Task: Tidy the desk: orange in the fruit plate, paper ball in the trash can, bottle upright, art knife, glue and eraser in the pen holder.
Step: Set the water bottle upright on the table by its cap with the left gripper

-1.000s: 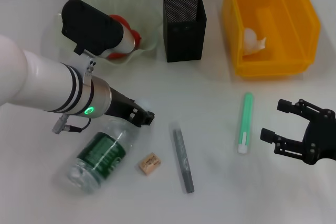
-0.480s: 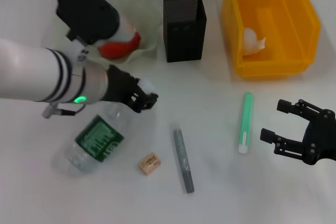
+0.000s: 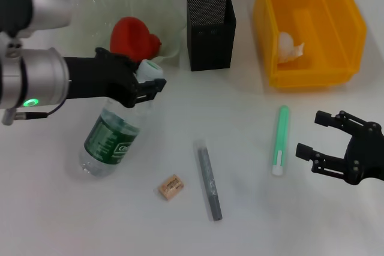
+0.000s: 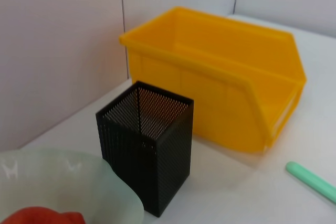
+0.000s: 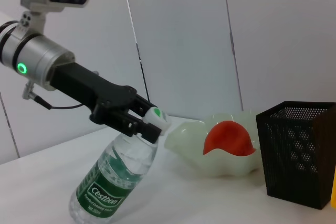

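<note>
White desk surface (image 3: 252,220) runs out to a pale panelled wall behind, with open room around the middle and near edge. Take the black mesh pen holder (image 3: 210,31) as landmark: it stands at the back, with the yellow plastic trash bin (image 3: 307,25) just to its right, holding a crumpled white paper ball (image 3: 288,45), and the pale green wavy fruit plate (image 3: 157,13) to its left with the orange (image 3: 133,37) in it.

Left of the holder and nearer, the left gripper (image 3: 147,82) is clamped on the neck of the clear plastic bottle with a green label (image 3: 114,139), which leans tilted, base on the desk, white cap uppermost.

Nearer than the holder lie the grey art knife (image 3: 209,178), the tan eraser (image 3: 170,186) to its left, and the mint-green glue stick (image 3: 280,139) to its right, all apart.

Right gripper (image 3: 321,148) hovers just right of the glue stick, fingers spread wide, holding nothing.
</note>
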Controlling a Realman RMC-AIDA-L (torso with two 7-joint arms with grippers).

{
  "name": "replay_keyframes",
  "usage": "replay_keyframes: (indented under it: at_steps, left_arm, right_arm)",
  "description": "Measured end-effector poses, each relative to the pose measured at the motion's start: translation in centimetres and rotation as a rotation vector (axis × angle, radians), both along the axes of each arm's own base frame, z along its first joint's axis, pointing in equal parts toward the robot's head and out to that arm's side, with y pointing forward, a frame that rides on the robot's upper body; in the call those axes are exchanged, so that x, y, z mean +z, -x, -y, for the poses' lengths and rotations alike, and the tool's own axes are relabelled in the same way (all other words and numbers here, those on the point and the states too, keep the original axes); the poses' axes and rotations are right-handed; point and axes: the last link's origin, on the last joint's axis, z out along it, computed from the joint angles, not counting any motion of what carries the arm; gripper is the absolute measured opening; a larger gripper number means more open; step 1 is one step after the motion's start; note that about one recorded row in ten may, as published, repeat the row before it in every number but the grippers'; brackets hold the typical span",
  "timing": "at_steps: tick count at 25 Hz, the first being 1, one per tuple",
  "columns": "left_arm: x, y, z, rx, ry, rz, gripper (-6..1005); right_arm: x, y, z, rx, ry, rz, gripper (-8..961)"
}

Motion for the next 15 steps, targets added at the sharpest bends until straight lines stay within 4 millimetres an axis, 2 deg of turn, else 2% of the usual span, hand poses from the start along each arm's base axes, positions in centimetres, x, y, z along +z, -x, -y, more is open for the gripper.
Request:
replay_keyframes:
  at_steps: [1, 6, 15]
  left_arm:
    - [1.0, 0.9, 0.3, -0.031, -0.006, 0.036, 442]
    - [2.4, 1.7, 1.2, -0.106, -0.032, 0.106, 441]
    - [3.3, 2.6, 1.4, -0.133, -0.066, 0.143, 441]
  right_arm:
    - [0.0, 0.0, 0.0, 0.001, 0.001, 0.000, 843]
    - [0.0, 0.2, -0.2, 0.000, 0.008, -0.007, 843]
    - [-0.1, 0.5, -0.3, 0.005, 0.021, -0.020, 843]
